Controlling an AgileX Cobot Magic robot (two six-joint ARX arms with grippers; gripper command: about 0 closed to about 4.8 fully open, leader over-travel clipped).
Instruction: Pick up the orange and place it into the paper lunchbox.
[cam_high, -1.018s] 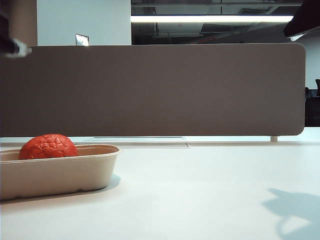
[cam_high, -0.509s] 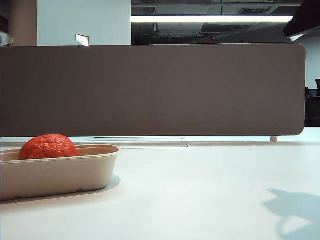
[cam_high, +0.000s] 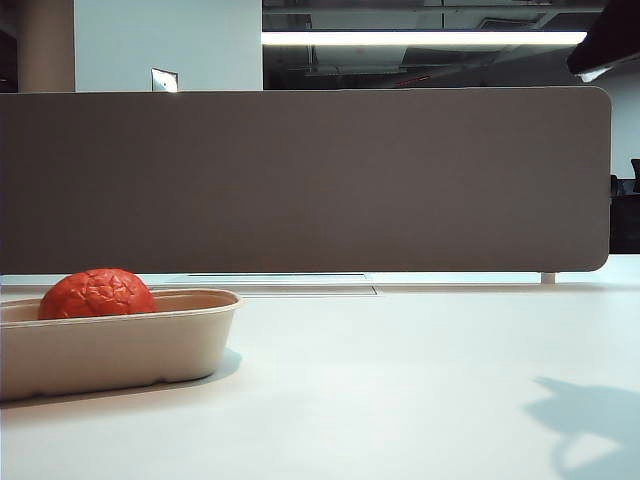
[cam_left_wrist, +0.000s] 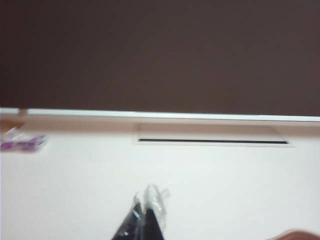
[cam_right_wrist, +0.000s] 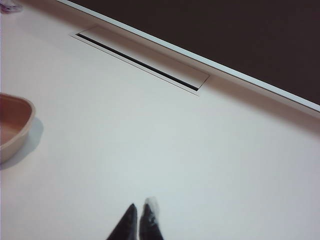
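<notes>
White table (cam_high: 420, 380) — both grippers' fingers (cam_right_wrist: 140, 222) (cam_left_wrist: 145, 220) closed, empty

My left wrist view is blurred, so I only see the left gripper (cam_left_wrist: 145, 212) as smeared tips. The paper lunchbox (cam_high: 150, 345) hides the lower part of the orange (cam_high: 97, 293) and runs off the left edge.

A wrinkled red-orange orange (cam_high: 97, 293) sits inside the beige paper lunchbox (cam_high: 120, 350) at its far end, on the white bench (cam_high: 400, 390).
</notes>
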